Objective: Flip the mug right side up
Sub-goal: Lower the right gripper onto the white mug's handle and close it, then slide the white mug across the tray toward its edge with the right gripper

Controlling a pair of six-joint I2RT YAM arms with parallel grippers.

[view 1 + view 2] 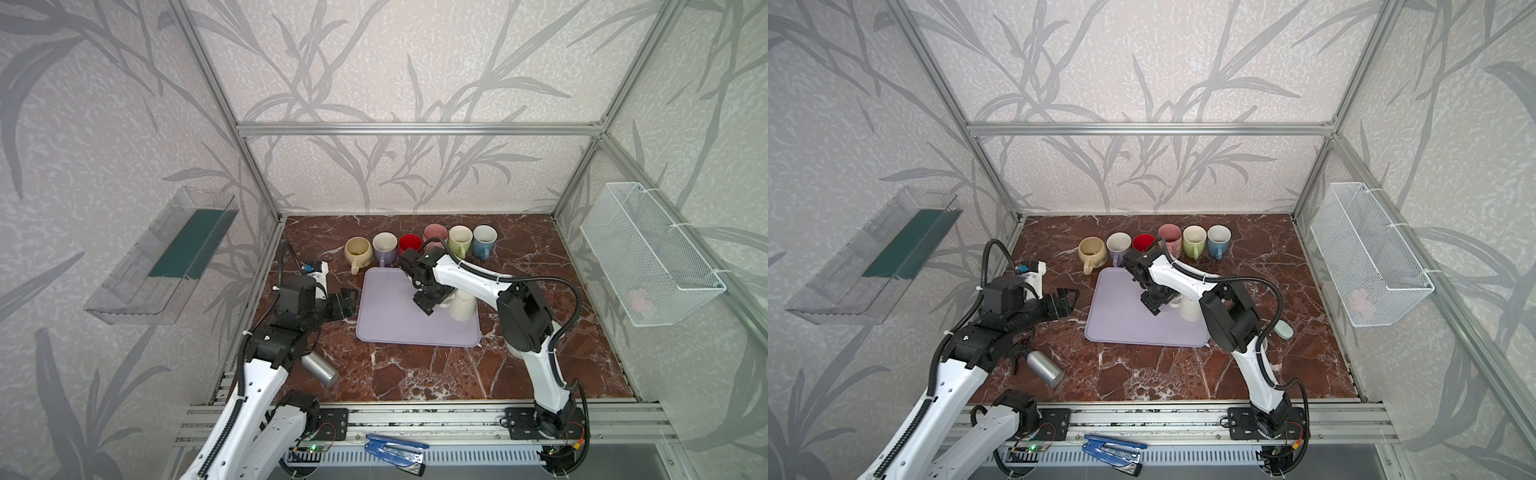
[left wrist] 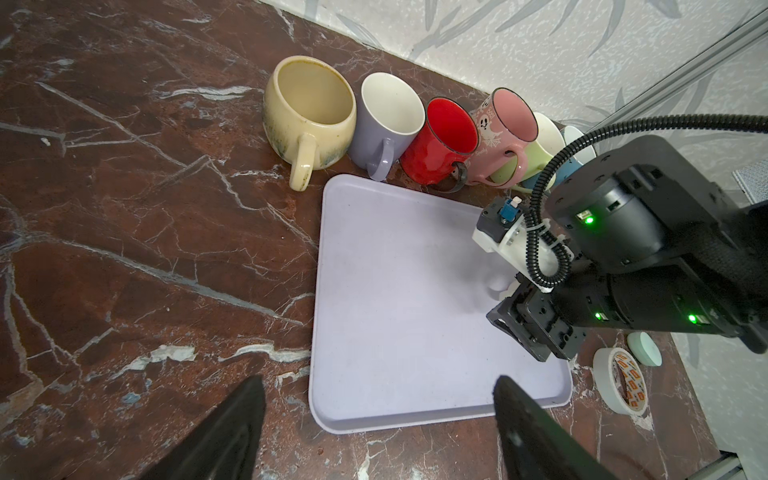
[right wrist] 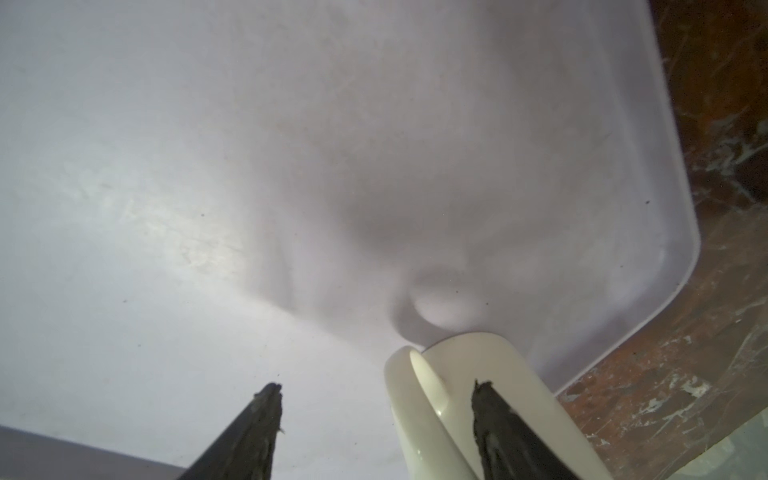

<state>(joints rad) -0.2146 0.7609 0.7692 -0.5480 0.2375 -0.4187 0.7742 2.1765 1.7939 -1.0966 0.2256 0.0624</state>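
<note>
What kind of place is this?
Probably a robot test booth, not a home kitchen: two robot arms mounted on a metal rail, a metal frame all around, and a row of mugs on the table.

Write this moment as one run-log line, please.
phase: pre-grasp | right pincer: open, astride handle of cream mug, no grip | mug: upside down on lavender tray | left pincer: open, empty
</note>
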